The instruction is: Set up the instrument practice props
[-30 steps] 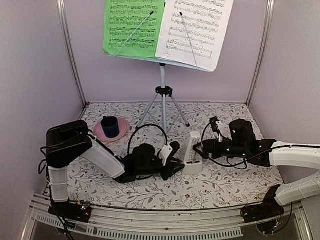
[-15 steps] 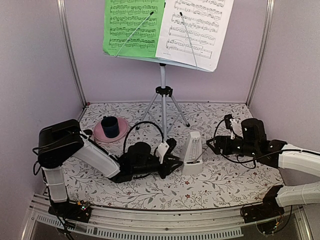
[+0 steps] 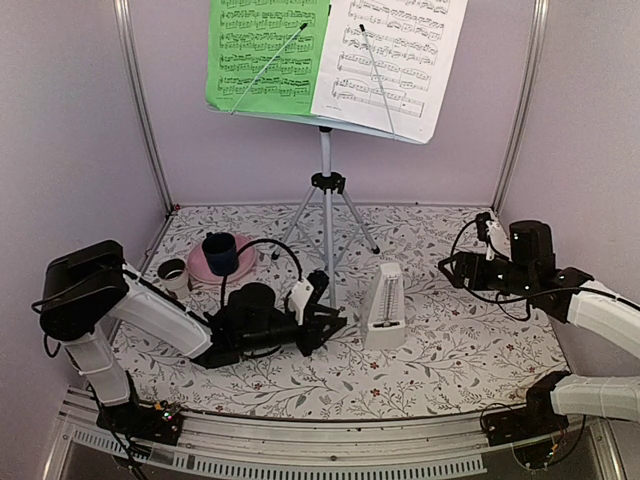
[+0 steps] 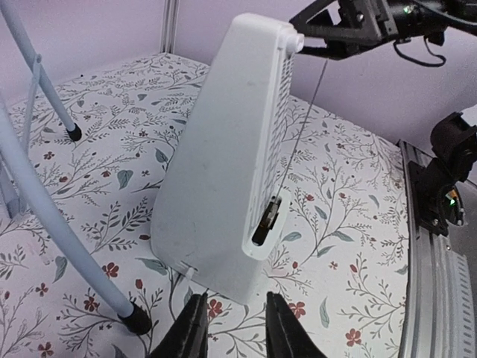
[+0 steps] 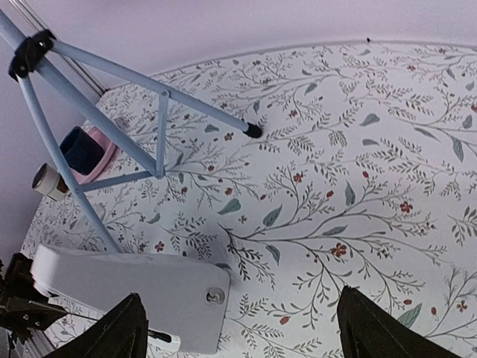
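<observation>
Currently the metronome (image 3: 385, 305) stands on the bench (image 3: 450, 370). The left pincer (image 4: 235, 328), slightly parted and empty, sits at its 9 o'clock. The right pincer (image 5: 242, 332) is wide open and empty. A clumsy nudge could topple it.

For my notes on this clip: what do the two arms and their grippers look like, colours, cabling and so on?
The left arm and right arm both have black joint housings and white link covers. Thin black cables loop loosely above each wrist. The left gripper and right gripper have black fingers, and a white block sits at the left wrist. No markings are legible.
</observation>
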`<state>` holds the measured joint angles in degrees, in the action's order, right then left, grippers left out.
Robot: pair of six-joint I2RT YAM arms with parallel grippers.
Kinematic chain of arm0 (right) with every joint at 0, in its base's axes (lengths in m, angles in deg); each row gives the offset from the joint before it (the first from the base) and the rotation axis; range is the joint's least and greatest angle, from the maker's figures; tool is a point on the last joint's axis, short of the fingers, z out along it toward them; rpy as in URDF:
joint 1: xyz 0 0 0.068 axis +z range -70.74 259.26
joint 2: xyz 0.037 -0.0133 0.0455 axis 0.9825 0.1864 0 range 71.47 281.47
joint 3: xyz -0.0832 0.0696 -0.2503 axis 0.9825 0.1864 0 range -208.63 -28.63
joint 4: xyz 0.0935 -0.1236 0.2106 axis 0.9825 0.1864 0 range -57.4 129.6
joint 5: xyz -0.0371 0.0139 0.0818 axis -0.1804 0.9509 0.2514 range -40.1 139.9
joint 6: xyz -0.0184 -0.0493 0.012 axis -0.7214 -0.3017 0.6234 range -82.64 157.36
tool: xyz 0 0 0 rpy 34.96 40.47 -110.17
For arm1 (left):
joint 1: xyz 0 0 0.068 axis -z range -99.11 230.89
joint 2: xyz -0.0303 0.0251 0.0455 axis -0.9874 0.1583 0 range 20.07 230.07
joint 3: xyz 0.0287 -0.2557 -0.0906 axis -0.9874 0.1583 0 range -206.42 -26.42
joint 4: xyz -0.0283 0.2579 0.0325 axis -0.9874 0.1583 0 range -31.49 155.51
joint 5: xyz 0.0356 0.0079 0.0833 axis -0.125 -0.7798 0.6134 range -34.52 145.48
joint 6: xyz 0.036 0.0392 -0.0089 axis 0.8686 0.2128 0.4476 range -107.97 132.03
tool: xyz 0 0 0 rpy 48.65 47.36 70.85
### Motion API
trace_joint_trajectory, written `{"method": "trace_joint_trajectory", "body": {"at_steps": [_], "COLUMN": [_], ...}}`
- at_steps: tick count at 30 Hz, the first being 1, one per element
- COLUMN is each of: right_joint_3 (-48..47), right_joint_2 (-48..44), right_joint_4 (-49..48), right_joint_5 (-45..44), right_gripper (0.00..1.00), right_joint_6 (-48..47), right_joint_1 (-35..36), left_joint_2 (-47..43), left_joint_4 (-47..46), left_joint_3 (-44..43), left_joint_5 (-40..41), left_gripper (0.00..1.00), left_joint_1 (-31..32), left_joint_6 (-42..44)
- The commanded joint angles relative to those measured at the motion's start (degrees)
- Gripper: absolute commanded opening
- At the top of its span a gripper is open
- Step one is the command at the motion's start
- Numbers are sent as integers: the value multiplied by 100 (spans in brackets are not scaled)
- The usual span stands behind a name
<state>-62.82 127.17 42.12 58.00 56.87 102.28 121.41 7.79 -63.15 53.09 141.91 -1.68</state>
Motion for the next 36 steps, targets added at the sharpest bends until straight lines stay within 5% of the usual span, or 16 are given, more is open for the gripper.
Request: {"method": "trace_joint_trajectory", "body": {"at_steps": [1,12,19,21,22,36], "right_joint_3": [-628,-503,-534,-608,-652,-167], "right_joint_2": [-147,251,507,652,724,1669], "right_joint_4": [145,-626,-1565,-1721,-1769,-2529], "right_joint_5": [651,1906,2016,1998,1997,2307], "right_gripper": [90,99,99,99,99,99], "right_joint_6": [-335,-155,199,270,283,586], "right_joint_1": [-545,-1606,-2097,-2117,-2117,-2133], "left_joint_2": [-432,-2326,-2826,-3012,-3104,-3377], "left_joint_4": [29,1758,3396,3705,3793,5054], "left_joint_3": [414,778,-181,-356,-421,-569], "left_joint_5": [144,496,97,205,202,-369], "left_gripper": [29,42,70,97,99,99], "left_joint_1": [-227,-1445,-2090,-2223,-2309,-4011], "left_joint_6": [-169,-422,-430,-531,-569,-1565]}}
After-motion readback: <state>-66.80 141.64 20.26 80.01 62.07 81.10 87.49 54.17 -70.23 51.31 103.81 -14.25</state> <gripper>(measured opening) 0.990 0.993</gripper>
